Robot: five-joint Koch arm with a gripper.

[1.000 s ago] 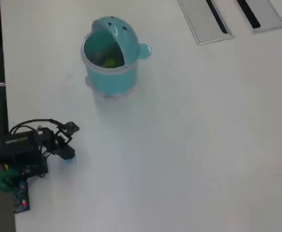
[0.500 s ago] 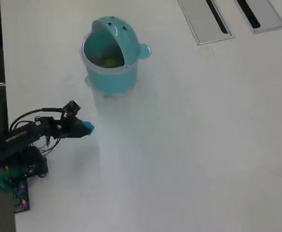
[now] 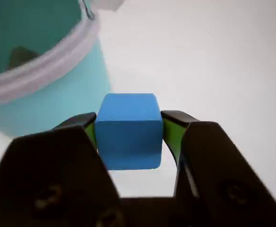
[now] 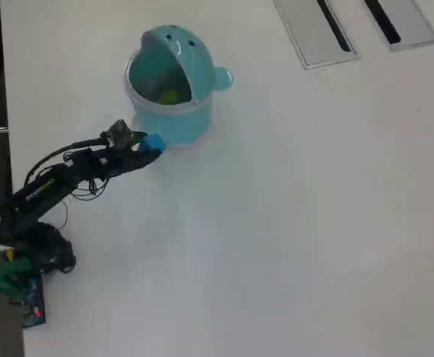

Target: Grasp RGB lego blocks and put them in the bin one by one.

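**Blue block gripped, held beside bin**

Fingers [image 3: 129, 124] clamped on the blue block [image 3: 128, 130], one green-lined pad on each side face; block is lifted off the white worktop [image 3: 213, 61]. In the overhead view the gripper [image 4: 144, 145] and blue block [image 4: 153, 143] sit just beside the lower-left wall of the teal bin [image 4: 173, 123], below its rim. Bin lid [image 4: 178, 46] is tipped back, mouth open; a yellow-green block [image 4: 169, 95] lies inside. Wrist view: bin's clear rim [image 3: 48, 64] at upper left, near the block. Two grey slotted panels [image 4: 317, 33] at top right, side by side.
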